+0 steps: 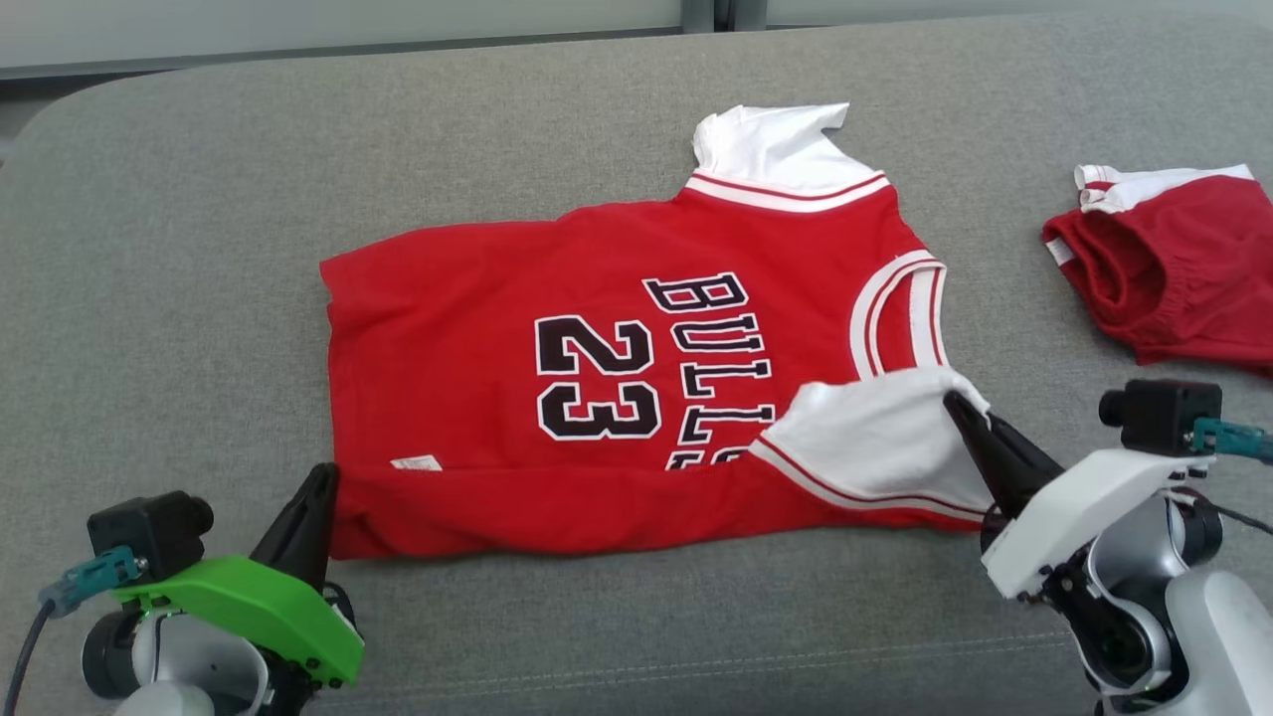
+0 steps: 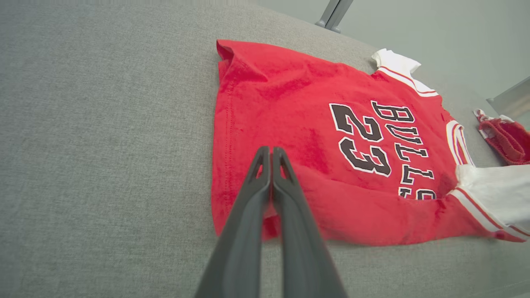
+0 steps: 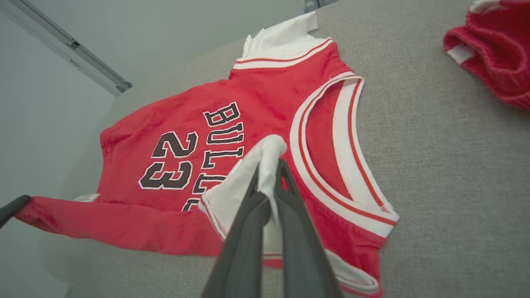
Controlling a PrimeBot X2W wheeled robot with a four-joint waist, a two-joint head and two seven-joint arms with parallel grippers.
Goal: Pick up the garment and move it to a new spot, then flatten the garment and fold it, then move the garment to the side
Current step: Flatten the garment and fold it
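A desk (image 1: 179, 249) covered in grey woven fabric carries the things; its far left corner is rounded and a seam runs along the near edge. Behind the far edge stands a pale grey-green wall (image 1: 298, 30) with a metal post (image 1: 721, 12).

The red jersey (image 1: 467, 298), printed BULLS 23, lies about the middle of the desk, hem toward the left edge and neck opening toward the right edge. Its near side is folded up and over along its length. The far white sleeve (image 1: 771, 144) points at the far edge.

The left gripper (image 1: 320, 475) has its fingers (image 2: 248, 215) pressed together on the jersey's near hem corner, with red cloth pinched between them. The right gripper (image 1: 963, 406) has its fingers (image 3: 298, 231) closed on the tip of the near white sleeve (image 1: 875, 428), which is raised over the lettering.

A pair of red shorts (image 1: 1183, 268) with white trim lies at the right edge, well apart from the jersey.

Bare grey fabric runs wide from the hem to the left edge, in a band along the far edge, and in a narrower strip along the near edge between the two arms. Between jersey and shorts there is a smaller bare gap.
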